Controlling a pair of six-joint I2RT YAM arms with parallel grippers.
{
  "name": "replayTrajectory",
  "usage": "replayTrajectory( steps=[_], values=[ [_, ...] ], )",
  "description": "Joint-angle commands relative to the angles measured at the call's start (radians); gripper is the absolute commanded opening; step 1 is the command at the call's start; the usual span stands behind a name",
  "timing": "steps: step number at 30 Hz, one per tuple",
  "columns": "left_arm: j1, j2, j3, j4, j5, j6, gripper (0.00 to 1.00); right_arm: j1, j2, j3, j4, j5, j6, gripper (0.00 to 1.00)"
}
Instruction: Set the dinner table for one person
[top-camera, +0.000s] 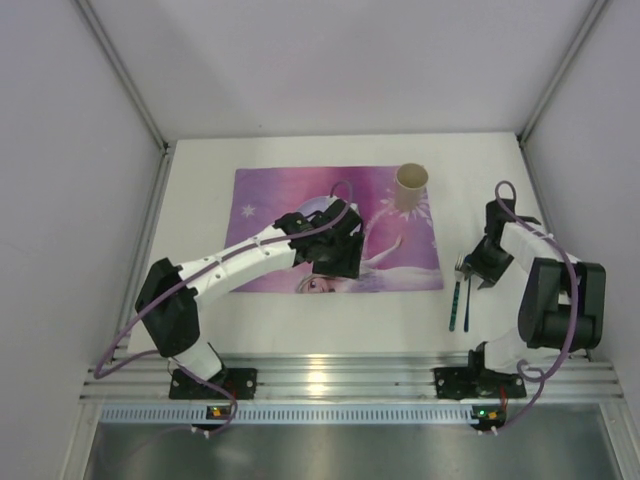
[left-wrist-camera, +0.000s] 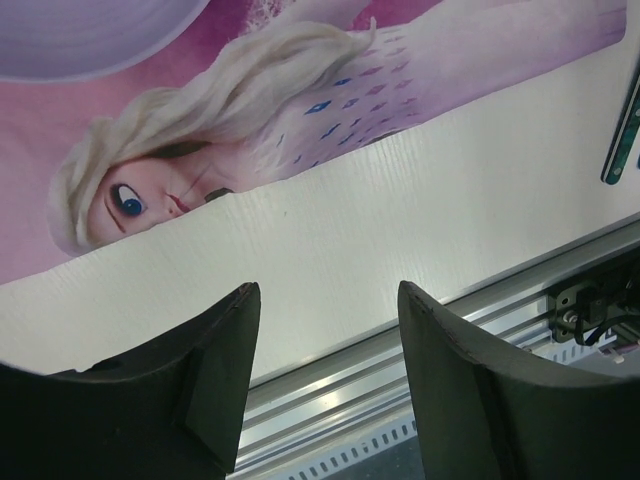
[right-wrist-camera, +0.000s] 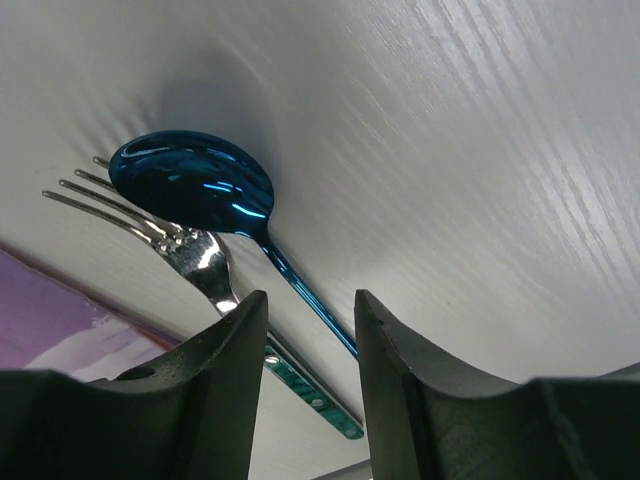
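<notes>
**Left gripper**: I read it as open, fingers well apart with nothing between them and touching nothing. It hangs over the near edge of the mat. In its own wrist view I see bare table through the gap.

**Right gripper**: I see its fingers partly apart, with a clear gap in its wrist view. It sits low over the cutlery. The spoon's handle runs down into the gap and goes out of sight behind one finger. I cannot tell whether either finger touches it.

**Table**: white, carrying everything, with the rail along its near edge.

**Mat:** pink-purple with a printed princess, lying at the table's centre.

**Cup**: tan, upright, on the mat's far right corner.

**Fork** and **spoon**: they lie side by side on bare table between the mat's right edge and the table's right edge. The blue spoon bowl overlaps the fork's tines.

**Plate**: pale lavender, on the mat, cut off by the frame in the left wrist view. From above the left arm hides most of it.

**Hard to read:** a green strip is cut off at the right edge of the left wrist view. I cannot say what it is.
</notes>
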Motion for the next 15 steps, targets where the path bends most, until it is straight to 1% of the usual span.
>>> replayTrajectory(
  steps=[1, 8, 11, 12, 13, 14, 15],
  values=[
    [-0.003, -0.023, -0.009, -0.003, -0.033, -0.017, 0.63, -0.01, 0.044, 0.008, 0.083, 0.008, -0.026, 0.41],
    [-0.003, 0.022, 0.029, -0.007, -0.031, 0.001, 0.63, -0.009, 0.112, 0.023, 0.124, -0.005, -0.04, 0.4],
    [-0.003, 0.04, 0.046, -0.01, -0.027, 0.009, 0.63, -0.009, 0.154, 0.019, 0.148, 0.012, -0.055, 0.37],
    [-0.003, 0.046, 0.048, -0.01, -0.03, 0.009, 0.63, -0.009, 0.165, 0.014, 0.155, 0.015, -0.057, 0.31],
    [-0.003, 0.049, 0.051, -0.014, -0.03, 0.012, 0.63, -0.009, 0.19, 0.013, 0.167, 0.026, -0.063, 0.22],
    [-0.003, 0.053, 0.052, -0.014, -0.03, 0.012, 0.63, -0.009, 0.19, 0.013, 0.175, 0.026, -0.065, 0.22],
    [-0.002, 0.056, 0.052, -0.015, -0.03, 0.015, 0.63, -0.009, 0.216, 0.01, 0.182, 0.029, -0.068, 0.1]
  ],
)
